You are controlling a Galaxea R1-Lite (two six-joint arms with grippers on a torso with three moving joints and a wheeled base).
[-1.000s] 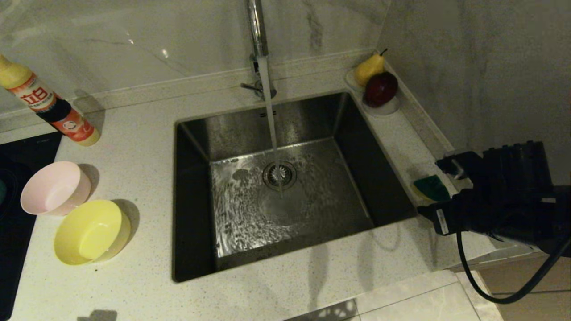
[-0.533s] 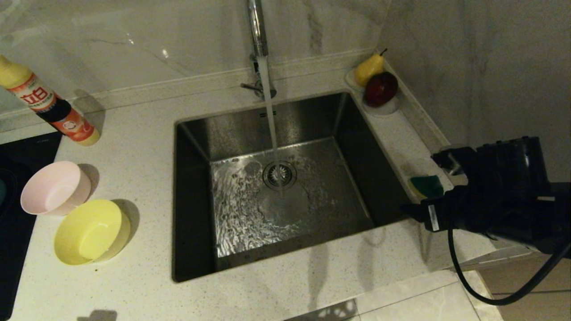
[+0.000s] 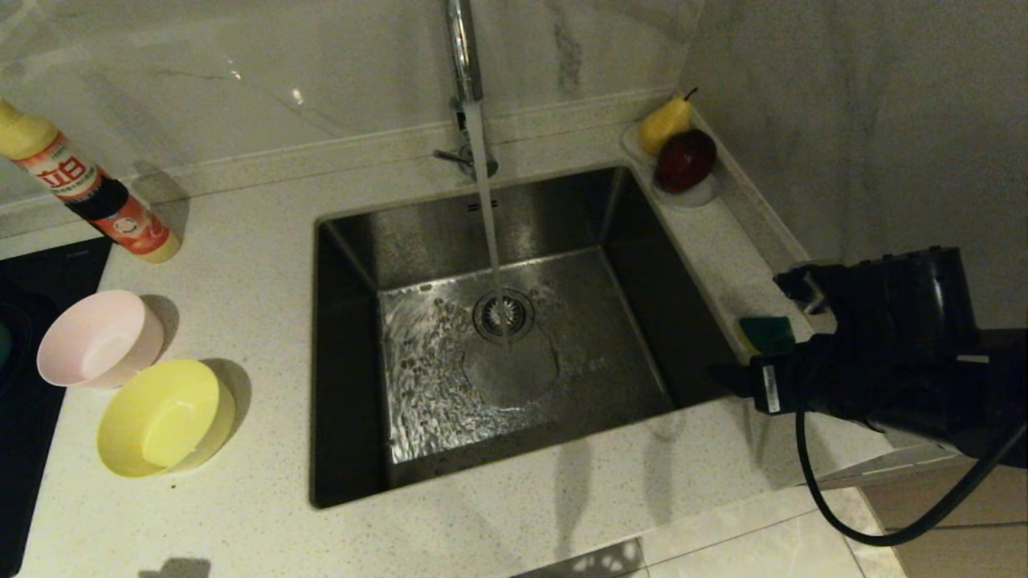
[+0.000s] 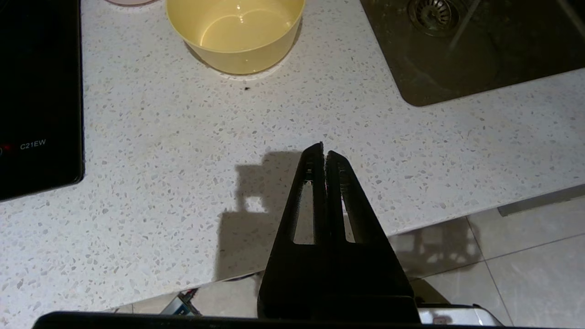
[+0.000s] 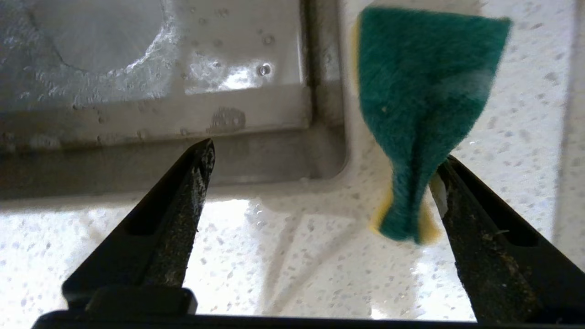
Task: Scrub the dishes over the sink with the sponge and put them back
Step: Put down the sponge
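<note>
The right hand (image 5: 320,160) hangs over the near right corner of the square stainless-steel sink (image 3: 385,241), its two black fingers (image 5: 183,201) spread wide and holding nothing. The rectangular yellow foam sponge with a green scouring face (image 5: 420,114) lies on the speckled pale worktop (image 3: 241,265) just beside the sink rim, its pinched end against one finger but not clamped. Judged from this, the sponge is set down, and the next move calls for fetching a dish. The yellow plastic bowl (image 3: 165,417) and the pale pink plastic bowl (image 3: 100,337) stand together left of the sink. The left hand (image 4: 324,155) is parked over the worktop's front edge, fingers pressed together.
</note>
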